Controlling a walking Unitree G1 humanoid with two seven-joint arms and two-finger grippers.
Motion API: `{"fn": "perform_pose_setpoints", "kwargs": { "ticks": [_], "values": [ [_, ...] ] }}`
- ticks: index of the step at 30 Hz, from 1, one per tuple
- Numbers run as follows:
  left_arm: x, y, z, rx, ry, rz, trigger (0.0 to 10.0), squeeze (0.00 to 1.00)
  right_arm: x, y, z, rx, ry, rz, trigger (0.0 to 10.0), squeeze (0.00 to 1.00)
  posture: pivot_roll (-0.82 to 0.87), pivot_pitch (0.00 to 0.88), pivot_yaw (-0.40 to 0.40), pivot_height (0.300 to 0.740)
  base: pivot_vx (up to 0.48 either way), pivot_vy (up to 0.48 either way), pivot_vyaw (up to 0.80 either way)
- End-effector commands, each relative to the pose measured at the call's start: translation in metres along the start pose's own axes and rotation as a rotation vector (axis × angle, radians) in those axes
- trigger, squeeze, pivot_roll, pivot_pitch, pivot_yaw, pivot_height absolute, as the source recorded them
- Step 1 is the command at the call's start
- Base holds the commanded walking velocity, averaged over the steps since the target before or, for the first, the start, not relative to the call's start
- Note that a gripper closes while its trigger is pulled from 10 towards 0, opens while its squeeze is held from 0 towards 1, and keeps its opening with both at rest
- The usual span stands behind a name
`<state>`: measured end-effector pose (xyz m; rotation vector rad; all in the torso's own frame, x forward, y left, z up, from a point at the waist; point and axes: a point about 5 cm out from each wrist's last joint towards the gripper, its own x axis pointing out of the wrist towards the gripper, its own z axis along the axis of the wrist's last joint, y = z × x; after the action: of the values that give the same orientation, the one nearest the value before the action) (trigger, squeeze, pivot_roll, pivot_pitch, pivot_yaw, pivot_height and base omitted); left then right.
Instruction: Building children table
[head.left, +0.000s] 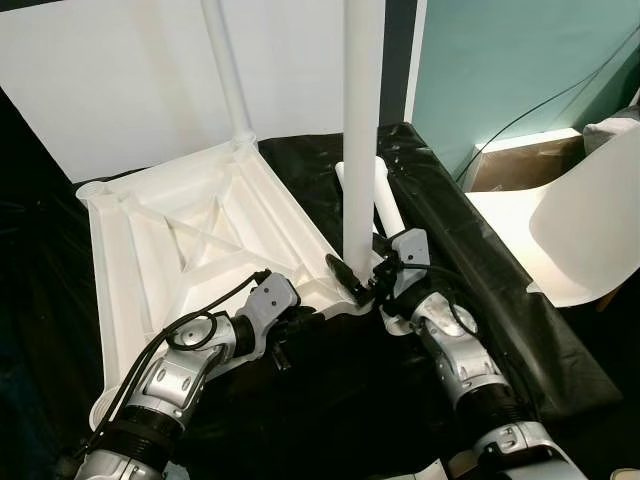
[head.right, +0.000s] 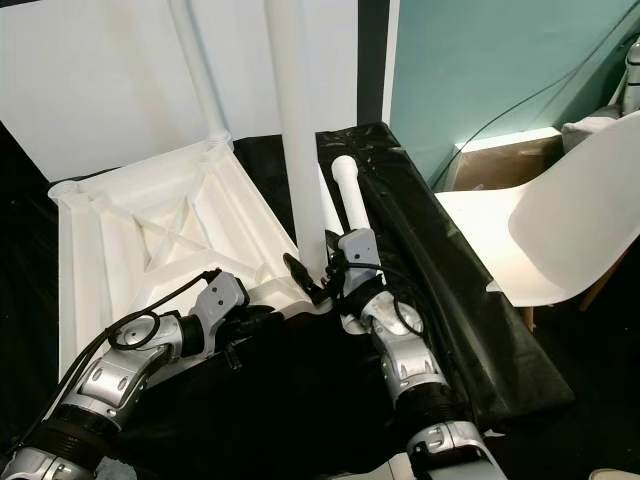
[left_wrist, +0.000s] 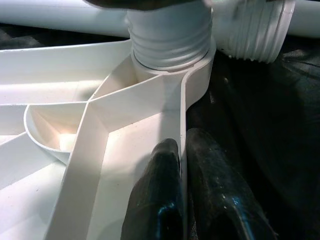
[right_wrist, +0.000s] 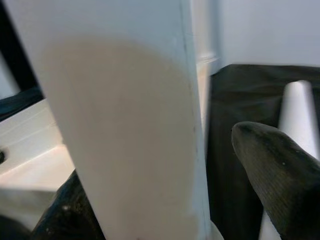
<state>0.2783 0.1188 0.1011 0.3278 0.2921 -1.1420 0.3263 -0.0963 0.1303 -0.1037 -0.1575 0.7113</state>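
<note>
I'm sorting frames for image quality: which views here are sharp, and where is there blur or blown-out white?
Both eye views are sharp, though the white wall and table leg wash out, while the black sheet shows glare streaks. Left wrist view: the tabletop rim is crisp and the left pincer glossy. Right wrist view: the leg is soft and out of focus, beside the right pincer.

**Crowded near corner, open ribbed centre**

An upside-down white tabletop (head.left: 190, 235) fills the left and centre of the frame; its ribbed middle lies open. An upright leg (head.left: 362, 130) blocks the centre, with the right gripper (head.left: 362, 283) around its base. A second leg (head.left: 228, 70) stands upper left. A loose leg (head.right: 348, 195) and white chair (head.left: 580, 230) crowd the right.
</note>
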Motion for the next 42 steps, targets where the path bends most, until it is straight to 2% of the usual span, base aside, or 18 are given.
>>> {"fn": "perform_pose_setpoints", "kwargs": {
  "ticks": [1,2,5,7,10,11,12,13,23,25,26,29,30,32,33,34,36,42],
  "values": [
    [0.007,-0.022,-0.028,-0.09,0.104,-0.136,10.0,0.0,0.004,-0.006,0.006,-0.011,0.011,0.088,10.0,0.0,-0.03,0.0,0.057,0.74,0.0,0.0,0.0],
    [0.006,-0.023,-0.028,-0.095,0.113,-0.155,9.9,0.0,0.004,-0.006,0.008,-0.025,0.043,0.198,10.0,0.0,-0.03,0.0,0.057,0.74,0.0,0.0,0.0],
    [0.006,-0.024,-0.029,-0.099,0.12,-0.168,9.9,0.0,0.004,-0.006,0.009,-0.031,0.066,0.269,10.0,0.0,-0.03,0.0,0.057,0.74,0.0,0.0,0.0],
    [0.004,-0.028,-0.032,-0.1,0.152,-0.205,9.3,0.0,0.002,-0.007,0.01,-0.063,0.108,0.379,10.0,0.0,-0.02,0.0,0.055,0.74,0.0,0.0,0.0],
    [0.003,-0.03,-0.033,-0.1,0.163,-0.219,9.4,0.0,0.003,-0.01,0.011,-0.081,0.118,0.398,10.0,0.0,-0.02,0.0,0.056,0.74,0.0,0.0,0.0],
    [0.003,-0.031,-0.034,-0.1,0.169,-0.228,10.0,0.0,0.003,-0.014,0.012,-0.089,0.126,0.418,10.0,0.0,-0.02,0.0,0.058,0.74,0.0,0.0,0.0],
    [0.003,-0.031,-0.034,-0.1,0.169,-0.228,10.0,0.0,0.003,-0.014,0.012,-0.089,0.126,0.418,10.0,0.0,-0.02,0.0,0.058,0.74,0.0,0.0,0.0],
    [0.002,-0.031,-0.034,-0.099,0.172,-0.231,10.0,0.0,0.003,-0.016,0.013,-0.089,0.137,0.442,0.0,0.0,-0.02,0.0,0.061,0.74,0.0,0.0,0.0],
    [0.002,-0.03,-0.034,-0.093,0.183,-0.229,10.0,0.0,-0.004,-0.03,0.008,-0.087,0.237,0.512,0.0,0.0,-0.03,0.0,0.068,0.74,0.0,0.0,0.0],
    [0.002,-0.03,-0.034,-0.092,0.184,-0.23,10.0,0.0,-0.006,-0.029,0.006,-0.075,0.243,0.519,0.0,0.0,-0.03,0.0,0.07,0.74,0.0,0.0,0.0],
    [0.002,-0.031,-0.034,-0.091,0.185,-0.23,10.0,0.0,-0.008,-0.019,-0.001,-0.011,0.231,0.501,0.0,0.0,-0.03,0.0,0.071,0.74,0.0,0.0,0.0],
    [0.001,-0.031,-0.034,-0.09,0.185,-0.23,10.0,0.0,-0.009,-0.015,-0.003,0.008,0.225,0.493,0.0,0.0,-0.03,0.0,0.071,0.74,0.0,0.0,0.0],
    [0.001,-0.031,-0.034,-0.091,0.185,-0.23,10.0,0.0,-0.007,-0.002,-0.008,0.044,0.171,0.402,0.0,0.0,-0.03,0.0,0.069,0.74,0.0,0.0,0.0],
    [0.001,-0.031,-0.034,-0.091,0.185,-0.23,10.0,0.0,-0.007,-0.002,-0.008,0.044,0.171,0.402,0.0,0.0,-0.03,0.0,0.069,0.74,0.0,0.0,0.0],
    [0.001,-0.031,-0.034,-0.092,0.184,-0.229,10.0,0.0,-0.005,0.007,-0.009,0.059,0.081,0.226,0.0,0.0,-0.02,0.0,0.066,0.74,0.0,0.0,0.0],
    [0.001,-0.031,-0.033,-0.093,0.184,-0.228,10.0,0.0,-0.006,0.007,-0.006,0.066,-0.014,0.024,0.0,0.0,-0.02,0.0,0.064,0.74,0.0,0.0,0.0],
    [0.002,-0.031,-0.033,-0.094,0.182,-0.225,10.0,0.0,-0.012,0.003,0.0,0.057,-0.112,-0.211,0.0,0.0,-0.01,0.0,0.062,0.74,0.0,0.0,0.0],
    [0.0,-0.032,-0.035,-0.096,0.185,-0.227,10.0,0.0,-0.015,0.006,0.003,0.033,-0.139,-0.318,0.0,0.0,-0.01,0.0,0.065,0.74,0.0,0.0,0.0]
  ]
}}
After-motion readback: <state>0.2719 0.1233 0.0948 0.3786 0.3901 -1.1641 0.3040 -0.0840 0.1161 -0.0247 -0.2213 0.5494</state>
